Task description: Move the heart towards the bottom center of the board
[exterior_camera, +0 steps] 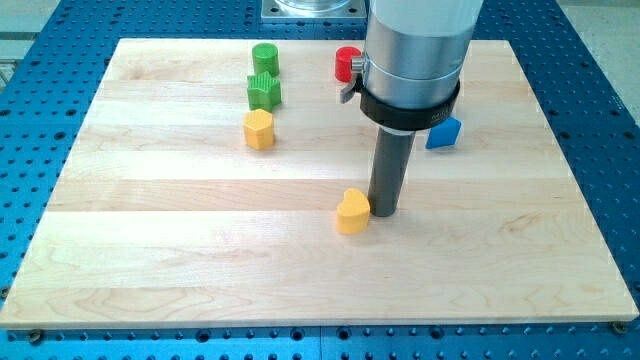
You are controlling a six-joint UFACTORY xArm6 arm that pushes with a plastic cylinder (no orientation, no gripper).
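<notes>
Yellow, the heart block [352, 211] sits near the middle of the pale wooden worktop [150, 260], slightly toward the view's bottom. My tip [384, 211], a plain rod tool with nothing to spread or pinch, stands just right of it, seemingly touching. The arm's grey body hides just the edge of the red block [346, 63] and part of the blue block [444, 133].

Robot arm seen from above, approx. upright: wide silver cylinder w/ black collar, narrowing to a straight dark rod. My tip [384, 212] is set down on the board, near view's centre. No gripper is fitted.
</notes>
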